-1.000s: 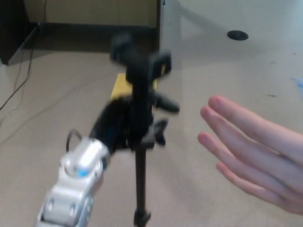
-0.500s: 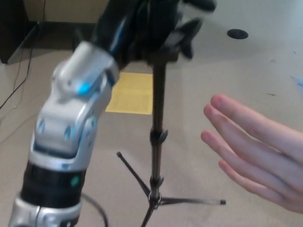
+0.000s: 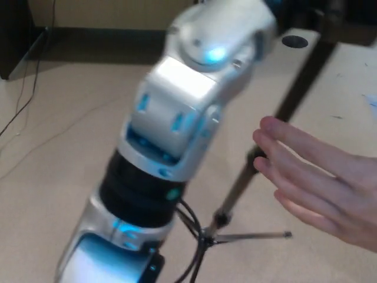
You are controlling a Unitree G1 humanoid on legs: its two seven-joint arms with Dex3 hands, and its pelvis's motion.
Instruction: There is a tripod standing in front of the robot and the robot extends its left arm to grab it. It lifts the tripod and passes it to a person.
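Note:
The black tripod (image 3: 277,121) hangs tilted, its pole running from the top right down to its spread legs (image 3: 207,237) near the bottom centre. My left hand (image 3: 297,13) is at the top edge, mostly cut off and blurred, shut on the tripod's upper part. My silver left forearm (image 3: 182,112) fills the middle of the picture. A person's open hand (image 3: 321,183) reaches in from the right, its fingertips at the pole's middle. Whether the fingertips touch the pole is unclear. My right hand does not show.
A round black disc (image 3: 295,42) lies on the beige floor at the back right. Dark furniture (image 3: 13,35) stands at the back left, with cables (image 3: 25,88) trailing along the floor beside it.
My left arm has risen and swung right, carrying the tripod higher and tilting it toward the person's hand. The forearm now hides the yellow sheet on the floor.

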